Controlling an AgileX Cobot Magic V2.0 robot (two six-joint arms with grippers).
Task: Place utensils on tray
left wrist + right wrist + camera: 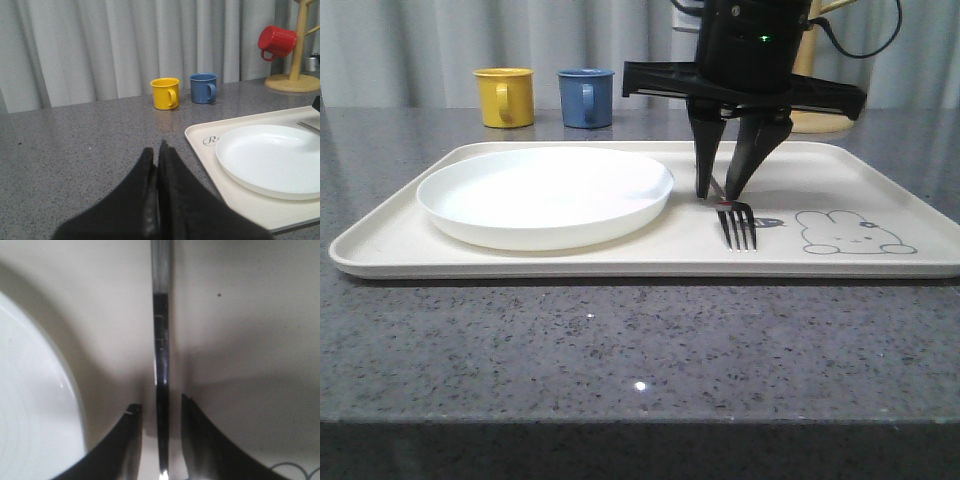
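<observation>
Front view: plate point(545, 195) and fork point(737, 222) lie on tray point(620, 262) — right gripper point(725, 190) parted astride the fork.

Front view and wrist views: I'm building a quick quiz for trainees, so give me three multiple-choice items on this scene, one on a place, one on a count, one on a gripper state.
1. Where does the fork lie?
A. on the tray, beside the white plate
B. on the white plate
C. on the bare table

2. How many mugs stand on the table behind the tray?
A. one
B. two
C. four

3. How are the right gripper's fingers?
A. shut tight on the fork
B. apart, one on each side of the fork's handle
C. holding the plate's rim

Key: 1 A, the fork rests on the tray to the right of the white plate. 2 B, a yellow mug and a blue mug. 3 B, the right gripper shows gaps between its fingers and the handle.
</observation>
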